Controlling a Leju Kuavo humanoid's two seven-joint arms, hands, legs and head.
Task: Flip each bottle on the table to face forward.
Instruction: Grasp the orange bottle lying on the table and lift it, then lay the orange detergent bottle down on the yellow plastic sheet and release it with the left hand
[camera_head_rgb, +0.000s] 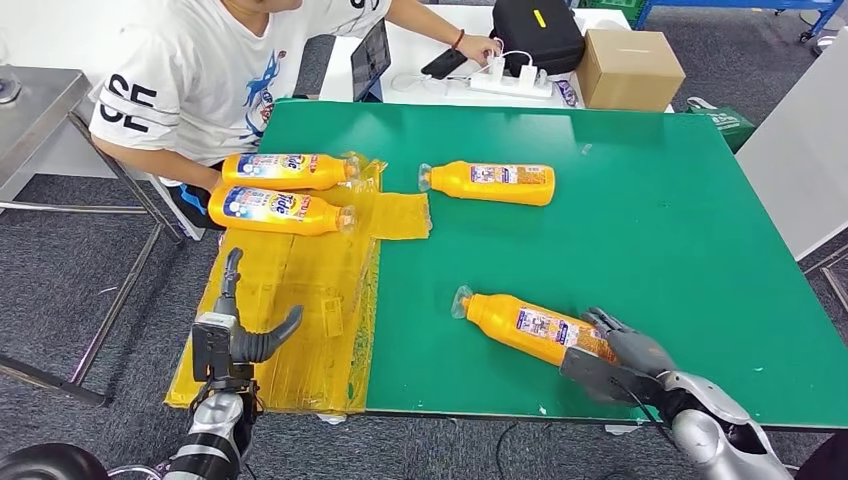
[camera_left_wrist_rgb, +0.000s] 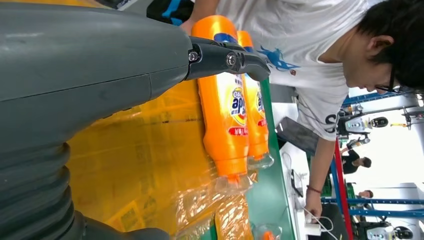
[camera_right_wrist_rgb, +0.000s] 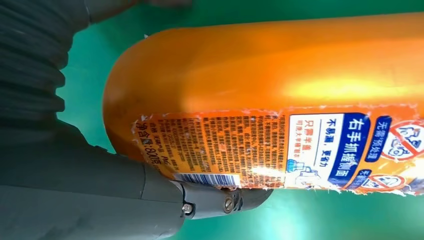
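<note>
Four orange bottles are lying on their sides on the green surface (camera_head_rgb: 650, 230). The near bottle (camera_head_rgb: 530, 326) is lying by the front edge, right of centre, clear cap pointing toward the left edge and its back label with barcode facing up. The right robot hand (camera_head_rgb: 612, 352) is closing around this bottle's base end — dark fingers (camera_head_rgb: 606, 322) over the far side, thumb along the near side; in the right wrist view a finger (camera_right_wrist_rgb: 220, 200) is touching the bottle (camera_right_wrist_rgb: 280, 100) just under the barcode. The far bottle (camera_head_rgb: 492, 182) is lying near the middle of the surface, well apart from the held one, cap also pointing toward the left edge. Two more bottles (camera_head_rgb: 285, 170) (camera_head_rgb: 275, 209) are lying side by side at the far left corner on a yellow plastic sheet (camera_head_rgb: 300, 300), front labels up. The left robot hand (camera_head_rgb: 240, 330) is hovering over the sheet near the front left corner, fingers apart, holding nothing. A person (camera_head_rgb: 215, 70) is sitting beyond the far left corner.
</note>
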